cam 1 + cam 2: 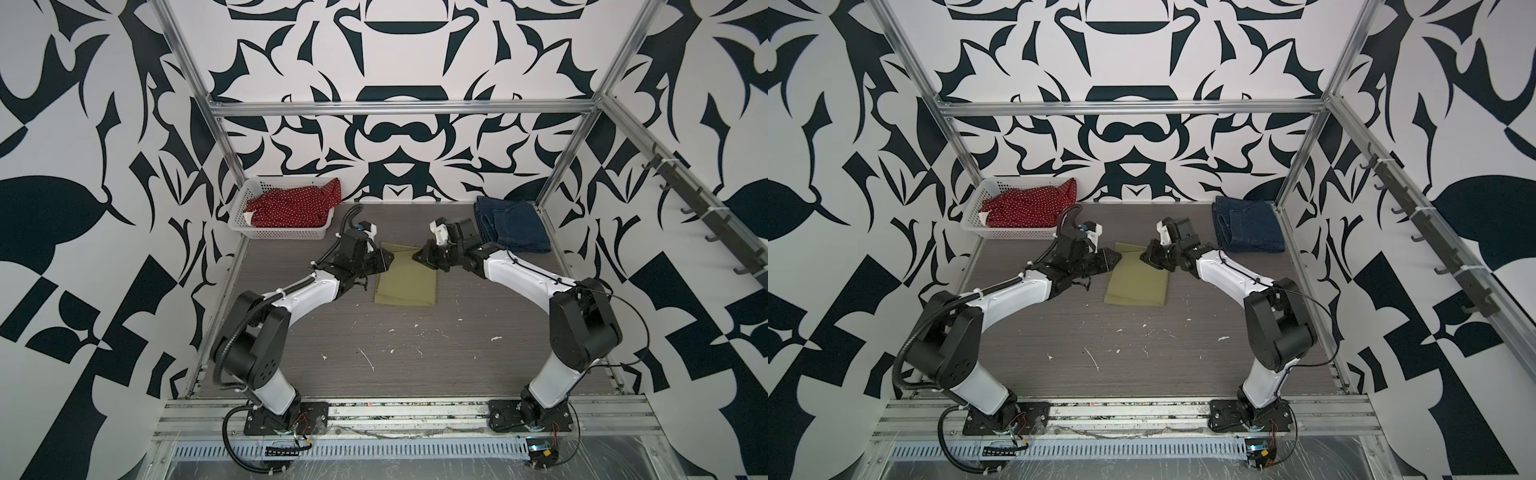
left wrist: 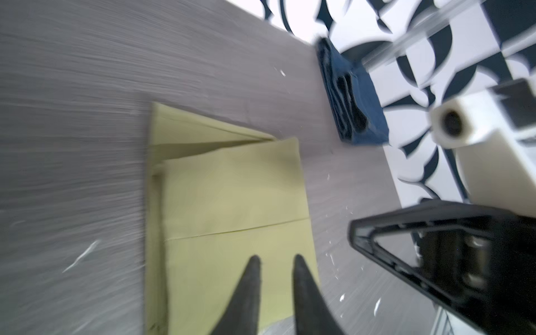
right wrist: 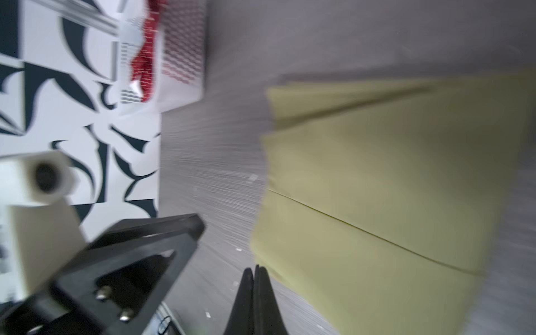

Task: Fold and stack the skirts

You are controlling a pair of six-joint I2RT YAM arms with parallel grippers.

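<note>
The olive-green skirt point(image 1: 405, 282) point(image 1: 1138, 282) lies folded flat mid-table. My left gripper point(image 1: 388, 257) point(image 2: 277, 259) hovers over its far left corner, fingers slightly apart and open, with nothing between them. My right gripper point(image 1: 417, 255) point(image 3: 255, 269) is shut on nothing, above the far right part of the olive skirt point(image 3: 377, 174). The dark blue denim skirt point(image 1: 513, 224) point(image 2: 353, 110) lies folded at the back right. The red polka-dot skirt point(image 1: 291, 208) point(image 3: 145, 63) sits crumpled in the basket.
A white perforated basket point(image 1: 282, 233) point(image 1: 1013, 233) stands at the back left corner. Metal frame posts point(image 1: 232, 158) run along the table's sides. White scuff marks point(image 1: 368, 359) dot the grey table front. Both wrist views are motion-blurred.
</note>
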